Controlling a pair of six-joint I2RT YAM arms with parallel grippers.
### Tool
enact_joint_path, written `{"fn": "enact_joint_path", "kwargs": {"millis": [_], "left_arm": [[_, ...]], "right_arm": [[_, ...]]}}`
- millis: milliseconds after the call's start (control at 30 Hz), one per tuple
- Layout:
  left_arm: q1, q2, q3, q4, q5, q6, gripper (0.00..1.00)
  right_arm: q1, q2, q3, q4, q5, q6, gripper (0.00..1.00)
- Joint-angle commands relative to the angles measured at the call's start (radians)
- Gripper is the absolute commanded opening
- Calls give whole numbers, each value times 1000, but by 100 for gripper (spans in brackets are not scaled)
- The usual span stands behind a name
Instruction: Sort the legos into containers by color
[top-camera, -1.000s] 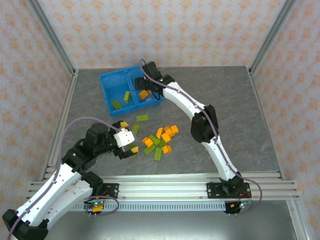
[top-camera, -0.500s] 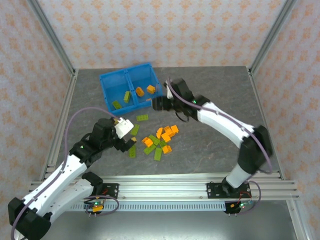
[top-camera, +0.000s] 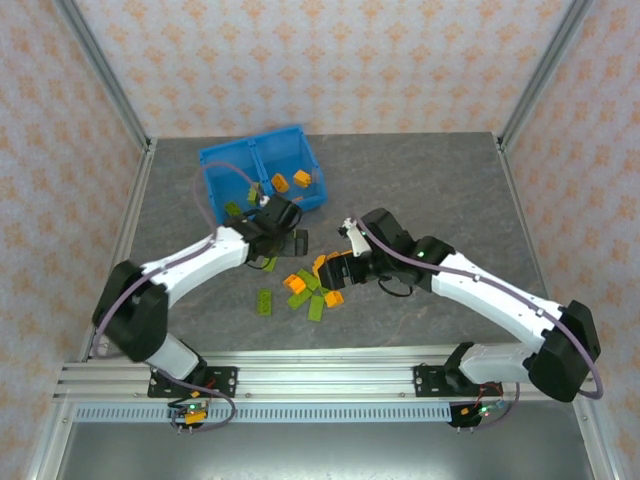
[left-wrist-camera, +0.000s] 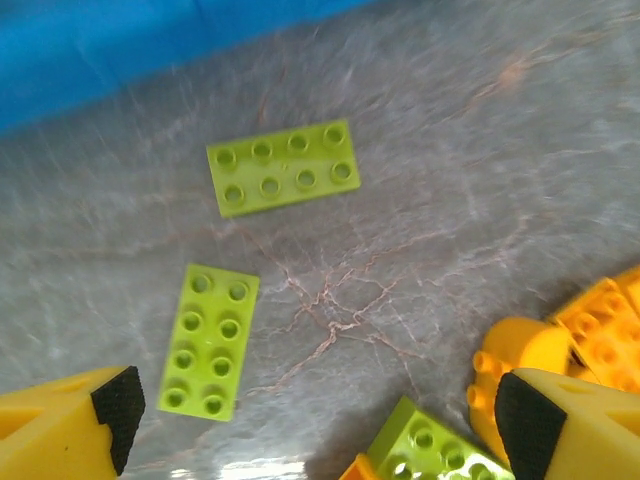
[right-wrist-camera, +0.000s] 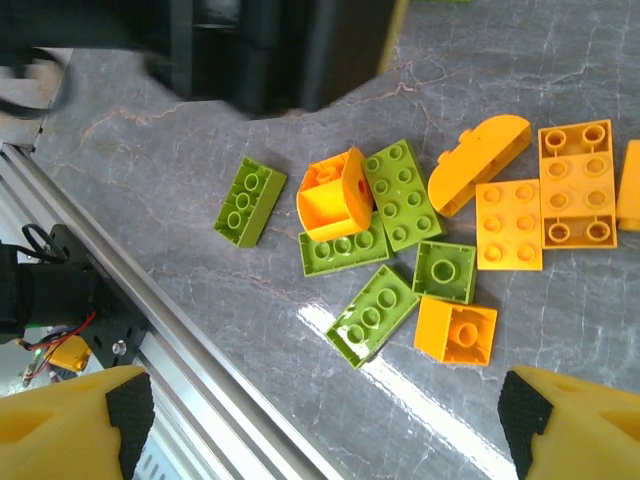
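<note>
The blue bin (top-camera: 225, 155) stands at the back left; its left compartment holds olive-green legos (top-camera: 233, 209) and its right one holds orange legos (top-camera: 302, 179). My left gripper (top-camera: 289, 241) hovers open just in front of the bin. In its wrist view, the left gripper (left-wrist-camera: 320, 435) is empty, above two flat green plates (left-wrist-camera: 283, 168) (left-wrist-camera: 208, 340). My right gripper (top-camera: 336, 272) hangs open over the mixed pile (top-camera: 318, 284). In its wrist view, the right gripper (right-wrist-camera: 325, 430) is empty, just off a green brick (right-wrist-camera: 378, 315) and an orange cube (right-wrist-camera: 455, 330).
A single green brick (top-camera: 265, 301) lies apart, left of the pile and toward the front rail (top-camera: 320, 370). The bin's blue wall (left-wrist-camera: 100, 50) runs along the top of the left wrist view. Bare grey tabletop spreads to the right of the pile (top-camera: 470, 200).
The left arm swung from the front left up toward the bin. The right arm drew back from over the bin's right compartment and moved over to the pile.
</note>
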Motion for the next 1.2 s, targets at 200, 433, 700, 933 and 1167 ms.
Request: {"fn": "enact_joint_path", "kwargs": {"millis": [200,433,700,933,1167], "left_arm": [[1,310,234,-7,-159,-223,96],[6,444,333,-56,-255,-211,98],[9,402,256,-34,-325,-203,98],[33,415,216,19,-298,-206,95],[54,430,161,105,-189,-225,69]], "right_arm": [[0,-88,-58,-77,12,28,92],[0,-101,-68,-81,36,39,93],[-1,-85,-67,-64,43,54,93],[0,-60,-52,-71,41,62,93],[0,-64,-47,-88,64,80,93]]}}
